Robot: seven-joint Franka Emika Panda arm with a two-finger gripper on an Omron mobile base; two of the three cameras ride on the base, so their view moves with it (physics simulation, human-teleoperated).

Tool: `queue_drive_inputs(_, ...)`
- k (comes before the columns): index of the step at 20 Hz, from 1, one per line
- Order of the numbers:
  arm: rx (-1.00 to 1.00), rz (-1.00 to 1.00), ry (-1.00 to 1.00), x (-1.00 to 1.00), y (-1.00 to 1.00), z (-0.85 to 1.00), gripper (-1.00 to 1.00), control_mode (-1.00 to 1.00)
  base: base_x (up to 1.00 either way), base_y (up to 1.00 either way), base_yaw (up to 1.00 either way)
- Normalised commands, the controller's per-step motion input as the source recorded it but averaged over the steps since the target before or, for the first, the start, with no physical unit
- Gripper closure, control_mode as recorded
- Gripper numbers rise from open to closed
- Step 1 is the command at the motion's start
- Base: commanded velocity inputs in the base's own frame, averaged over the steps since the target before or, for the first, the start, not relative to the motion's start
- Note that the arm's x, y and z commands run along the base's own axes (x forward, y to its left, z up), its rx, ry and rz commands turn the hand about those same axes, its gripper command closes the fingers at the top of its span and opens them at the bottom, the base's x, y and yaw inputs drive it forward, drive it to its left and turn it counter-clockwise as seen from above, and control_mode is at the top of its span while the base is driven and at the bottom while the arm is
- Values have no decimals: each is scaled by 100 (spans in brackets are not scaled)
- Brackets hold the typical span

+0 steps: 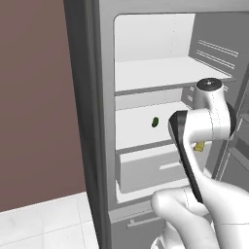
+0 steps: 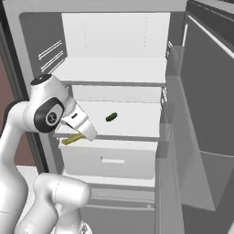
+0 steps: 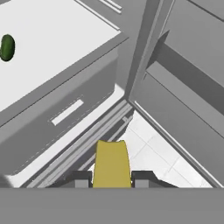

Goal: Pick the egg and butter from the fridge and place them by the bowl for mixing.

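The gripper (image 3: 112,180) is closed on the butter (image 3: 112,164), a yellow stick held between the two fingertips with its long axis running crosswise to the gripper. In the right base view the butter (image 2: 72,139) hangs just off the front edge of the middle shelf (image 2: 132,119), above the white drawer (image 2: 109,161). The fridge (image 2: 114,59) stands open, its door (image 2: 201,105) swung wide to the right, leaving free space to draw back. A dark green item (image 2: 111,117) lies mid-shelf, well apart from the butter.
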Motion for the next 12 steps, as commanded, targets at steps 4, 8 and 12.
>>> queue_drive_inputs(4,0,0,0,0,0,0,100,100,-40,31,1)
queue_drive_inputs(8,0,0,0,0,0,0,100,100,-30,58,-2)
queue_drive_inputs(12,0,0,0,0,0,0,100,100,-42,57,-22)
